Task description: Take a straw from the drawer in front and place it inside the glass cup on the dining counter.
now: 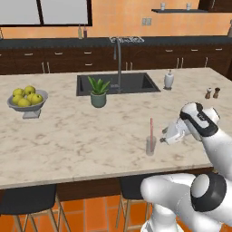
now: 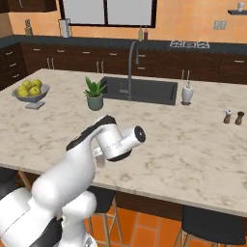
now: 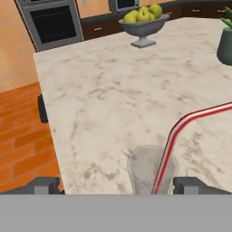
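- Pinkish-red straw point(image 1: 151, 128) is standing in the glass cup point(image 1: 151, 146), near the marble dining counter point(image 1: 68, 131) front edge
- gripper point(image 1: 164, 139) sits at the cup's 3 o'clock, jaws spread wide, holding nothing

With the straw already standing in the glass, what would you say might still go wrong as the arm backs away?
1. The open gripper sits right beside the glass cup, so a careless retreat might clip and tip it.
2. The straw rises well above the rim, making the light cup likely top-heavy.
3. The cup stands near the front edge of the dining counter; a knock could send it off onto the floor.
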